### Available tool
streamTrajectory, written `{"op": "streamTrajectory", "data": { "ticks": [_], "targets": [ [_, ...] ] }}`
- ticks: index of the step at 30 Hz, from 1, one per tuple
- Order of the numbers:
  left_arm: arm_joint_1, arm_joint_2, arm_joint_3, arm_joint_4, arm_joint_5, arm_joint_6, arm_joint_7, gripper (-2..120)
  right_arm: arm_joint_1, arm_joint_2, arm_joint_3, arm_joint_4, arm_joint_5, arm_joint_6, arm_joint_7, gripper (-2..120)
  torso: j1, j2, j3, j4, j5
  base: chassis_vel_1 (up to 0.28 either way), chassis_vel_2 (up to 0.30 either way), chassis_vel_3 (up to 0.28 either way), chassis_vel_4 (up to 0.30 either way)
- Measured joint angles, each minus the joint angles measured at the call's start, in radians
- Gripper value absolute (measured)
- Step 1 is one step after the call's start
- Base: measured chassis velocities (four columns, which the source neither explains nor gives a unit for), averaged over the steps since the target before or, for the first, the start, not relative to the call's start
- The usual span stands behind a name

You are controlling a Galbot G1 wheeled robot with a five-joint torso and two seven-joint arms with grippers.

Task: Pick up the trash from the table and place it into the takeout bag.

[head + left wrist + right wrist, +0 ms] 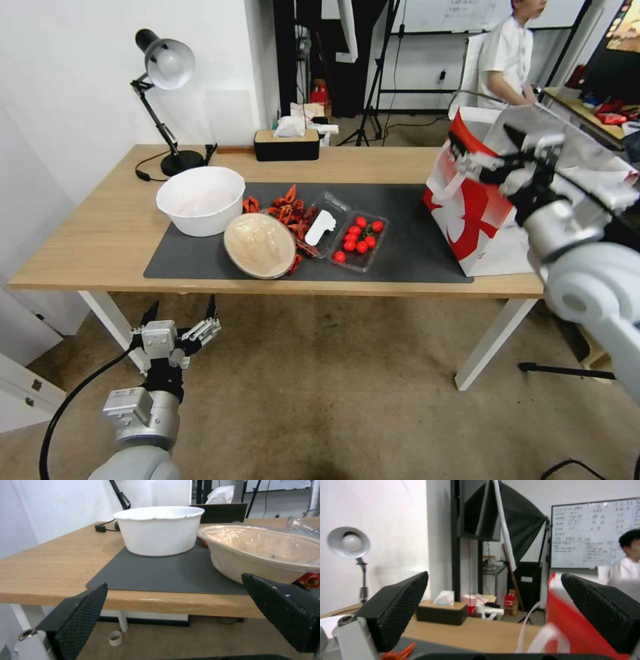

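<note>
**Tan bowl lying ahead of the open left jaws**

Tan and round, the bowl (259, 245) is sitting on the dark mat (413, 247) at the worktop's (87, 233) near edge, touching the big white bowl (201, 199). You are holding the left gripper (180, 313) in front of that edge, jaws spread and empty; the bowl is lying ahead and toward the robot's right of them. Your right gripper (490, 160) is hanging at the takeout bag's (477, 220) mouth, jaws released, gripping nothing. By my judgement the left arm is nearer and needs to rise first.
</note>
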Motion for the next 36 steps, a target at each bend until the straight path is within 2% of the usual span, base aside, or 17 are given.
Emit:
{"op": "streamTrajectory", "data": {
  "ticks": [2, 5, 6, 9, 18, 29, 36],
  "targets": [
    [0.000, 0.001, -0.001, 0.000, 0.000, 0.000, -0.004, 100, -0.056, 0.013, 0.025, 0.014, -0.014, 0.024, -0.008, 100, 0.000, 0.000, 0.000, -0.0001, 0.0008, 0.000, 0.000, 0.000, 0.000],
    [0.002, 0.002, -0.001, 0.000, -0.001, 0.000, -0.011, 100, -0.133, 0.036, 0.067, 0.031, -0.053, 0.043, -0.013, 100, 0.000, 0.000, 0.000, 0.0002, -0.0003, 0.000, 0.000, 0.000, 0.000],
    [0.003, 0.003, -0.001, -0.001, -0.001, 0.000, -0.012, 100, -0.171, 0.051, 0.083, 0.038, -0.076, 0.051, -0.018, 100, 0.000, 0.000, 0.000, 0.0001, 0.0005, 0.000, 0.000, 0.000, 0.000],
    [0.003, 0.010, -0.003, -0.002, -0.004, 0.000, -0.013, 100, -0.292, 0.104, 0.133, 0.065, -0.126, 0.108, -0.030, 100, 0.000, 0.000, 0.000, 0.0000, -0.0002, 0.000, 0.000, 0.000, 0.000],
    [-0.004, 0.028, 0.000, 0.003, -0.015, 0.000, -0.011, 100, -0.505, 0.232, 0.158, 0.064, -0.250, 0.114, -0.058, 100, 0.000, 0.000, 0.000, 0.0000, -0.0001, 0.000, 0.000, 0.000, 0.000],
    [-0.019, 0.045, 0.005, 0.015, -0.038, 0.003, -0.007, 100, -0.611, 0.369, 0.133, 0.016, -0.314, 0.114, -0.103, 100, 0.000, 0.000, 0.000, 0.0002, 0.0003, 0.000, 0.000, 0.000, 0.000],
    [-0.044, 0.055, 0.004, 0.014, -0.055, 0.027, 0.002, 100, -0.634, 0.401, 0.114, -0.022, -0.292, 0.114, -0.165, 100, 0.000, 0.000, 0.000, 0.0002, 0.0002, 0.000, 0.000, 0.000, 0.000]
  ]
}}
